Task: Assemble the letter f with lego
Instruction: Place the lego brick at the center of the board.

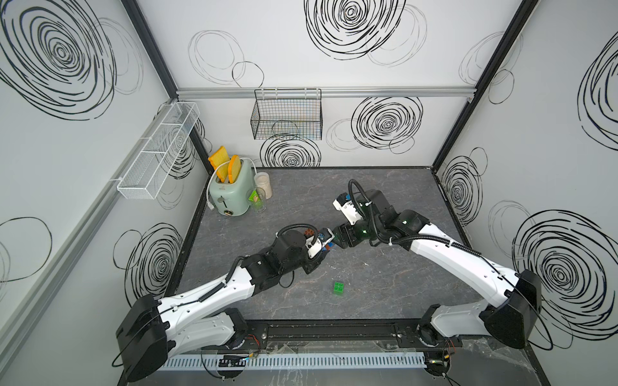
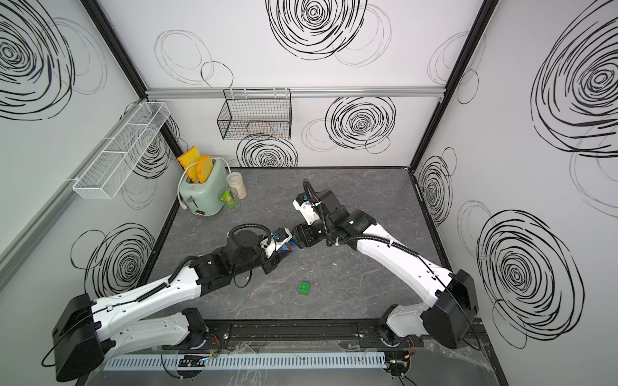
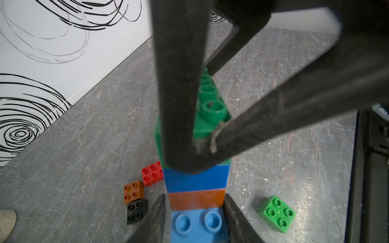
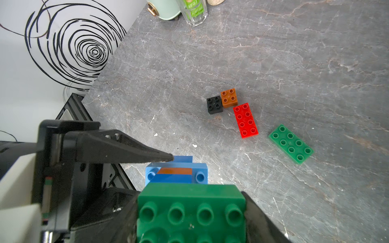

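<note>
Ok, my left gripper (image 3: 194,198) jaws narrow, pressed on sides of light blue brick (image 3: 197,223) at one end of lego stack (image 3: 196,178). Right gripper (image 4: 190,197) jaws clamped on green brick (image 4: 190,212) at other end. Both hold it above table (image 1: 384,300); red brick (image 4: 245,120), black brick (image 4: 214,104) loose below.

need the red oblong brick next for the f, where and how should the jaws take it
Take the red oblong brick across its two long sides, about mid-length, coming straight down. It lies flat with studs up, and both long sides are free; the orange square brick crowds one short end.
</note>
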### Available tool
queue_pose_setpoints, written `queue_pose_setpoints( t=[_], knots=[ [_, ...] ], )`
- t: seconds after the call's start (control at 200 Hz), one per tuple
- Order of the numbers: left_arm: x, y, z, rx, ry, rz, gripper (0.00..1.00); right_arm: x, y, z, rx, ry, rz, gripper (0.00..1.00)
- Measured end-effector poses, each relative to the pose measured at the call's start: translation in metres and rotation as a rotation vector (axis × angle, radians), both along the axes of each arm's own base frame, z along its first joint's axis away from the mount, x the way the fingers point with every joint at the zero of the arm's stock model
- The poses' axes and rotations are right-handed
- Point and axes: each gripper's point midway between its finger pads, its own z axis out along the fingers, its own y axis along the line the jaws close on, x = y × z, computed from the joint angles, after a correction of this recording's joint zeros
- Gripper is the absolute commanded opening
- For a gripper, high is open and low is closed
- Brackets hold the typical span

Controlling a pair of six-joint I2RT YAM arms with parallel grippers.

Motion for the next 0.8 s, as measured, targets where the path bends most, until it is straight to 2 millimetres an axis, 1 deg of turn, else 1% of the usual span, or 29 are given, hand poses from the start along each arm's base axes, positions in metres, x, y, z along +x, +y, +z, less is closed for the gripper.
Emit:
queue_pose_setpoints(
  t=[0.24, 0.575, 0.795],
  knots=[
    [-0.0008, -0.0005, -0.0015, -0.001, 0.010, -0.005, 0.33, 0.0004, -0.0004, -0.0004, -0.001, 0.002, -0.005, 0.69],
    [-0.0006, -0.0004, -0.0029, -0.004, 0.020, -0.006, 0.29, 0.0005, -0.0008, -0.0025, -0.002, 0.007, -0.010, 0.69],
    [-0.0015, -0.0008, -0.0037, -0.011, 0.034, -0.010, 0.27, 0.0005, -0.0003, -0.0031, -0.002, 0.004, -0.006, 0.76]
  ],
)
